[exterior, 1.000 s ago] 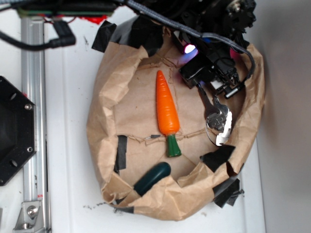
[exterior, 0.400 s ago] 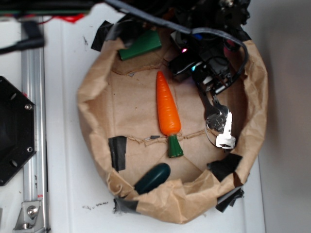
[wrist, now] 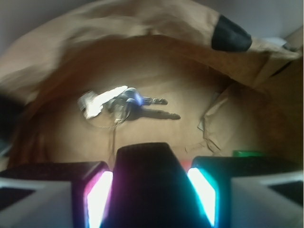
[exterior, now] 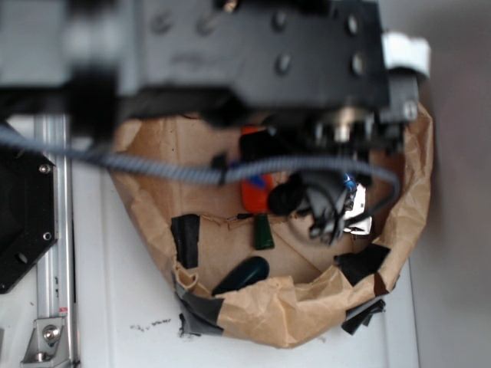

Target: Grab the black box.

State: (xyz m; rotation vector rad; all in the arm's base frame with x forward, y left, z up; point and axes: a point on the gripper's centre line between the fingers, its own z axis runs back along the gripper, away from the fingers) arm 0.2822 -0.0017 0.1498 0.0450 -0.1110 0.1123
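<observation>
- In the wrist view the black box sits between the lit pads of the gripper, which is closed on it, filling the 6 o'clock edge.
- The keys lie at 12 o'clock beyond it, on the paper bag.
- The exterior view hides the box behind the blurred arm.

Exterior overhead; wrist close, looking down into the bag; both show keys.
</observation>
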